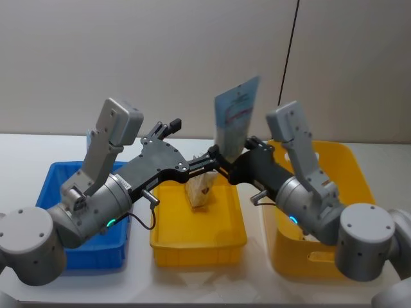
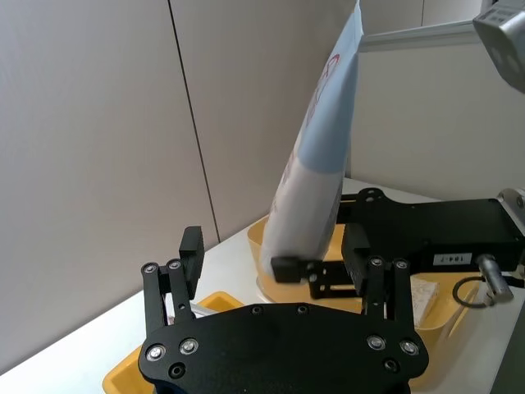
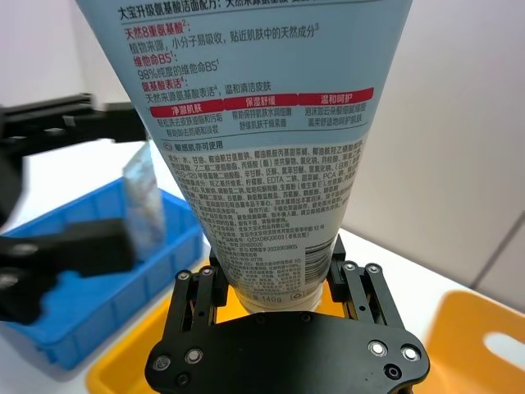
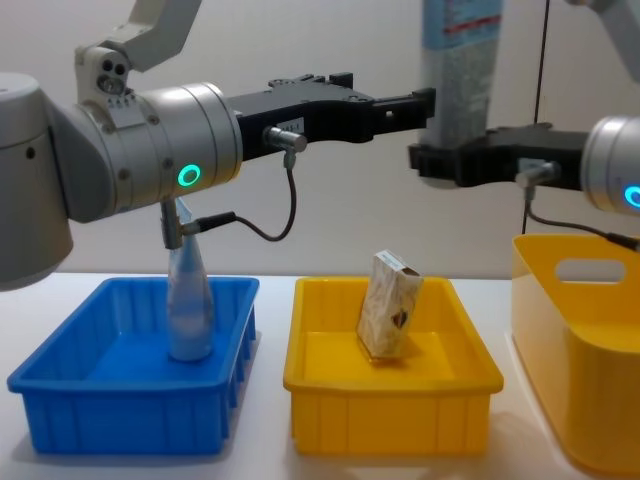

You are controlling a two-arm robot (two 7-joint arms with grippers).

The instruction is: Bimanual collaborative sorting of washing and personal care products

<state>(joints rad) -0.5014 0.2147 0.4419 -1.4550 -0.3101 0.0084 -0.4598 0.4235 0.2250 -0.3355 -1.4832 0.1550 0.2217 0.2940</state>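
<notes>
Leftmost, a blue tray (image 4: 130,400) on the worktop (image 1: 19,154) holds one pale blue tube (image 4: 188,310) standing upright on its cap, apparently already sorted. Above it the left pincer (image 2: 275,267) reaches toward the middle with its fingers spread, just beside the second tube (image 1: 235,115), probably having just handed it over. Below, in the small yellow tray (image 4: 390,375), a patterned carton (image 4: 388,318) leans on end. The right pincer (image 3: 279,283) is clamped on the second tube near its cap, holding it upright with the crimped end up, while carrying it away from the left. Farthest right is a deep yellow bin (image 4: 580,340).
</notes>
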